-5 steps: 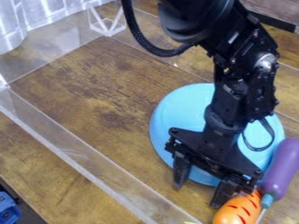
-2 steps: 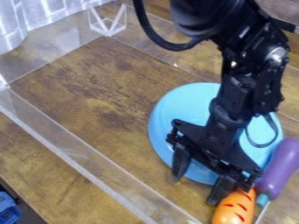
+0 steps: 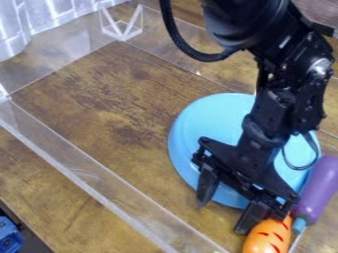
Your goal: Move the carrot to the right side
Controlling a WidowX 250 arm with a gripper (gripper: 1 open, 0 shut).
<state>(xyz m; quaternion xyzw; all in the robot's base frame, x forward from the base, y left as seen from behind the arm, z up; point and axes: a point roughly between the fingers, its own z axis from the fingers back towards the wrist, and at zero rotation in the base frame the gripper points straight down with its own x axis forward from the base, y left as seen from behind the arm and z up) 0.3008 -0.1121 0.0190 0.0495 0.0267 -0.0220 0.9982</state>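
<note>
The blue plate [image 3: 193,124] is upside down, and what lies on it is hard to read, since the robot's dark hand [image 3: 242,190] and arm cover much of it. The hand hangs over the plate's near part, its fingers reaching toward the near rim; whether they stand wide or narrow, or grip anything, I cannot tell (black on black hides a lot). The carrot [image 3: 270,237], orange with dark grooves, is at the near right of the view, outside the plate, just beside the hand and partly cut off by the picture's lower edge. The purple eggplant [image 3: 315,190] slants along the plate's right side, its lower end near the carrot's top. Clear plastic strips [image 3: 99,176] border the wooden table [image 3: 106,109] on the left.
</note>
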